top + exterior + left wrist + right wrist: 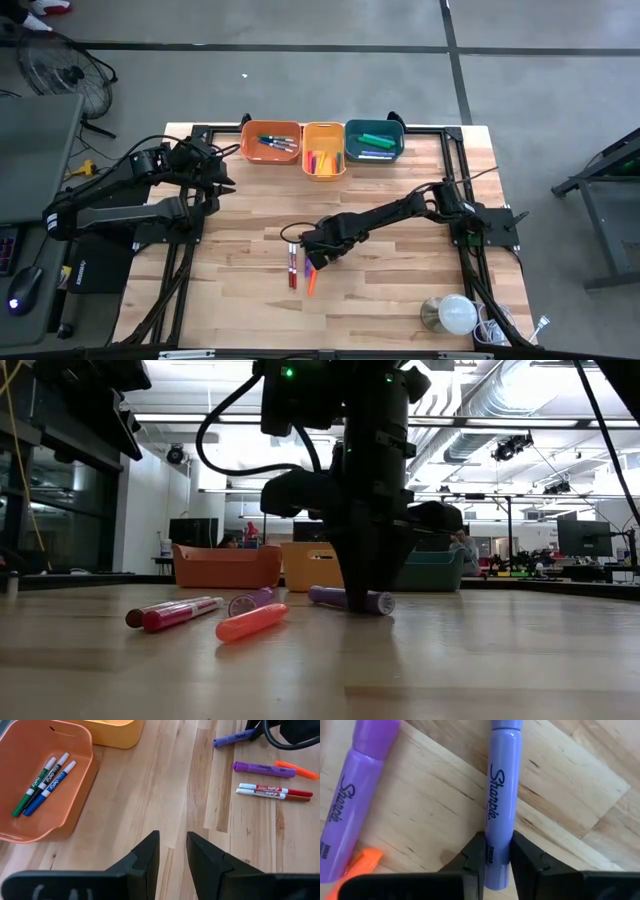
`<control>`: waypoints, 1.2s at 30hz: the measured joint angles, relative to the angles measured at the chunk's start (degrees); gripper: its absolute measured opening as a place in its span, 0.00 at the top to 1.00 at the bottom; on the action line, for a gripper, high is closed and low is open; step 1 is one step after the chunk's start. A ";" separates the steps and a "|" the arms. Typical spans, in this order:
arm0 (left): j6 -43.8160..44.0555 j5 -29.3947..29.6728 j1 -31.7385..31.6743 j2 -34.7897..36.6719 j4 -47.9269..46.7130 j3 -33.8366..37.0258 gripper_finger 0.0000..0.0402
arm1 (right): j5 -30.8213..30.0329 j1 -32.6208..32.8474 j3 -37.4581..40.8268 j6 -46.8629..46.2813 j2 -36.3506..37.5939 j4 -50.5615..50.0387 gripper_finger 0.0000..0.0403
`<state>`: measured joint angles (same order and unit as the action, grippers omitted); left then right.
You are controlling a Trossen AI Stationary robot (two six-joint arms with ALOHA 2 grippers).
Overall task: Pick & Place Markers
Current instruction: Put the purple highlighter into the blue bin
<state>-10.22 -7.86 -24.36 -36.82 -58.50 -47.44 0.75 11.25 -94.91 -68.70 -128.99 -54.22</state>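
Note:
A light purple marker [500, 805] lies on the wood table [400, 290], with my right gripper [316, 247] shut on it from above. Beside it lie a darker purple marker [257, 768], an orange one [251, 623] and two red ones [272, 791], all flat on the table. More markers lie in the orange bin [271, 141], the yellow bin [323, 150] and the teal bin [373, 140] at the far edge. My left gripper [172, 855] hangs open above the table's left side, holding nothing. My right gripper pinches the light purple marker's barrel [497, 851] between its two fingers, close to one end of it. The fingers [475, 857] point down and lie across the marker. The marker lies flat on the table [350, 599].
A white rounded object [455, 313] stands at the near right corner. Black frame rails [455, 150] run along the table's far and side edges. Bare wood lies between the loose markers and the bins.

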 joint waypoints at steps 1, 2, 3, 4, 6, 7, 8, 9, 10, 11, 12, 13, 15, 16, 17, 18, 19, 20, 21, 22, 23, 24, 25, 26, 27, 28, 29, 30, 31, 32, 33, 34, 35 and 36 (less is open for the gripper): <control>0.00 0.00 0.00 -0.02 0.00 0.00 0.77 | -0.09 0.00 0.00 0.27 0.00 0.00 0.86; 0.00 0.00 0.00 -0.02 0.00 0.00 0.77 | -0.17 0.00 0.00 0.41 0.00 -0.02 0.86; 0.00 -0.02 0.00 -0.01 0.00 0.00 0.77 | -0.19 0.01 0.00 0.41 0.00 -0.02 0.86; 0.00 -0.08 0.00 -0.01 0.02 0.00 0.77 | -0.19 -0.02 0.00 0.48 0.00 -0.02 0.86; 0.00 -0.20 0.00 -0.02 0.00 0.00 0.77 | -0.17 -0.14 0.00 0.85 0.00 -0.01 0.86; 0.00 -0.20 0.00 -0.02 0.00 0.00 0.77 | -0.07 -0.24 0.00 1.35 0.00 0.02 0.86; 0.00 -0.19 0.00 -0.01 0.00 0.00 0.77 | 0.08 -0.28 0.00 1.50 0.00 0.04 0.86; 0.00 -0.17 0.00 -0.02 0.00 0.00 0.77 | 0.12 -0.28 0.00 1.55 0.00 0.14 0.86; 0.00 -0.17 0.00 0.00 0.00 0.00 0.77 | 0.21 -0.28 0.00 1.73 0.00 0.33 0.86; 0.00 -0.17 0.00 -0.02 0.00 0.00 0.77 | 0.33 -0.28 0.00 1.90 0.00 0.46 0.86; 0.00 -0.17 0.00 0.00 0.00 0.00 0.77 | 0.45 -0.31 -0.11 2.00 0.00 0.43 0.86; 0.00 -0.17 0.00 -0.02 0.01 0.00 0.77 | 0.49 -0.33 -0.45 2.19 -0.04 0.17 0.86; 0.00 -0.17 0.00 -0.01 0.00 0.00 0.77 | 0.29 -0.33 -1.36 2.69 -0.12 -0.62 0.86; 0.00 -0.17 0.00 -0.02 0.00 0.00 0.77 | -0.04 -0.31 -2.05 2.76 -0.18 -1.36 0.86; 0.00 -0.17 0.00 -0.02 0.01 0.00 0.77 | -0.41 -0.31 -2.84 3.03 -0.25 -2.32 0.86; 0.00 -0.15 0.00 -0.02 0.00 0.00 0.77 | -0.88 -0.28 -3.66 3.33 -0.26 -3.47 0.86; 0.00 -0.15 0.00 -0.02 0.01 0.00 0.77 | -1.30 -0.33 -4.31 3.74 -0.26 -4.54 0.86; 0.00 -0.15 0.00 -0.01 0.02 0.00 0.77 | -1.57 -0.47 -4.87 4.35 -0.28 -5.26 0.86; 0.00 -0.15 0.00 -0.02 0.02 0.00 0.77 | -1.80 -0.69 -5.46 4.67 -0.28 -6.28 0.86; 0.00 -0.15 0.00 -0.02 0.04 0.00 0.77 | -1.99 -0.83 -5.90 5.20 -0.17 -7.86 0.86; 0.00 -0.15 0.00 -0.01 0.04 0.00 0.77 | -2.22 -1.05 -6.23 5.82 0.01 -9.05 0.86; 0.00 -0.15 0.00 0.00 0.06 0.00 0.77 | -2.72 -1.24 -6.56 6.14 0.37 -10.07 0.86; 0.00 -0.15 0.00 0.00 0.07 0.00 0.77 | -3.09 -1.49 -7.02 6.31 0.87 -10.86 0.86; 0.00 -0.14 0.01 -0.02 0.04 0.00 0.77 | -3.29 -1.69 -7.40 6.83 1.51 -11.87 0.86; 0.00 -0.13 0.00 -0.02 0.07 0.00 0.77 | -3.75 -1.90 -7.81 7.44 2.03 -12.81 0.86; 0.00 -0.13 0.00 0.00 0.07 0.00 0.77 | -4.44 -2.16 -7.93 7.72 2.72 -14.16 0.86; 0.00 -0.13 0.00 0.00 0.06 0.00 0.77 | -4.89 -2.40 -7.93 8.19 3.22 -15.40 0.86; 0.00 -0.13 0.00 -0.02 0.07 0.00 0.77 | -5.43 -2.73 -7.90 8.67 3.79 -16.38 0.86; 0.00 -0.13 0.00 -0.02 0.07 0.00 0.77 | -6.04 -3.11 -7.89 9.17 4.42 -17.32 0.86; 0.00 -0.13 0.00 -0.02 0.07 0.00 0.77 | -6.27 -3.55 -7.89 9.81 5.14 -18.40 0.86; 0.00 -0.13 0.00 0.00 0.08 0.00 0.77 | -6.45 -4.03 -7.90 10.59 6.07 -19.52 0.86; 0.00 -0.12 0.00 -0.01 0.07 0.00 0.77 | -6.85 -4.59 -7.97 11.30 6.99 -21.11 0.86; 0.00 -0.11 0.00 -0.02 0.08 0.00 0.77 | -7.49 -5.20 -8.00 12.21 7.86 -22.97 0.86; 0.00 -0.11 0.00 -0.02 0.09 0.00 0.77 | -8.28 -5.85 -8.00 13.18 8.67 -24.42 0.86</control>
<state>-10.22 -7.97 -24.36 -36.84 -58.41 -47.44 -7.53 5.39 -102.91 -55.52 -120.32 -78.64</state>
